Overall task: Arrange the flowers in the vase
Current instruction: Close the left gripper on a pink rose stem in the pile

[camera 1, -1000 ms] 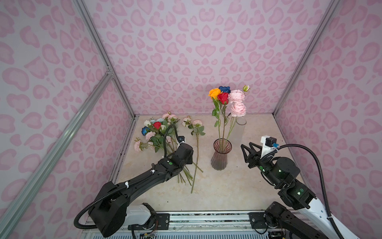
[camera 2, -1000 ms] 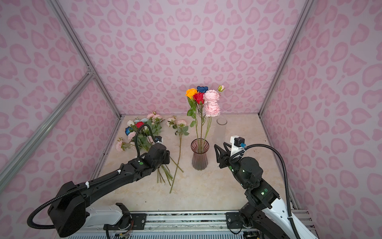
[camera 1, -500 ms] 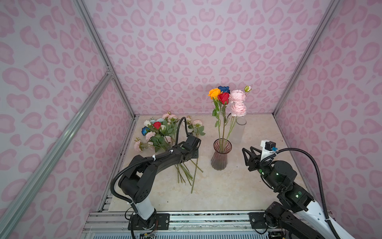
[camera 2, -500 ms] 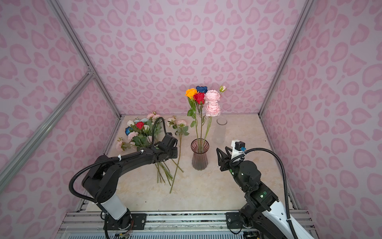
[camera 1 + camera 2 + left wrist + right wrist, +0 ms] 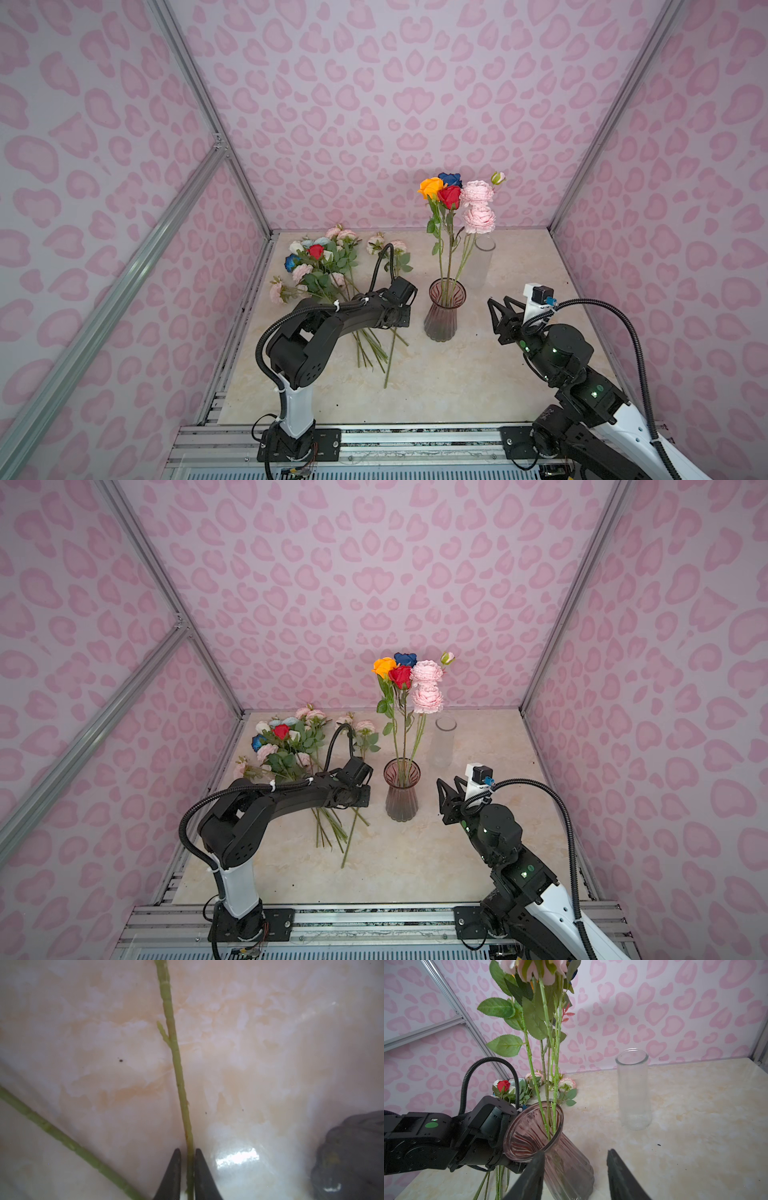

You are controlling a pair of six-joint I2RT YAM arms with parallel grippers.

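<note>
Upright flowers [image 5: 401,676] in ribbed vase [image 5: 401,802]

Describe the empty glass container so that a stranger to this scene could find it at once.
Start at the marble-look tabletop and find the smoky pink ribbed vase near its middle, with flowers standing upright in it. Just behind it and to the right, toward the back wall, stands a clear ribbed glass cylinder. Unlike the pink vase, it is colourless, straight-sided and holds nothing.

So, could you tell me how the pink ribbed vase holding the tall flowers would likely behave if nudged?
The pink vase probably tips easily: its flowers tower far above its narrow body. It looks like ribbed glass, so it is likely fragile, and it may slide on the glossy table.
</note>
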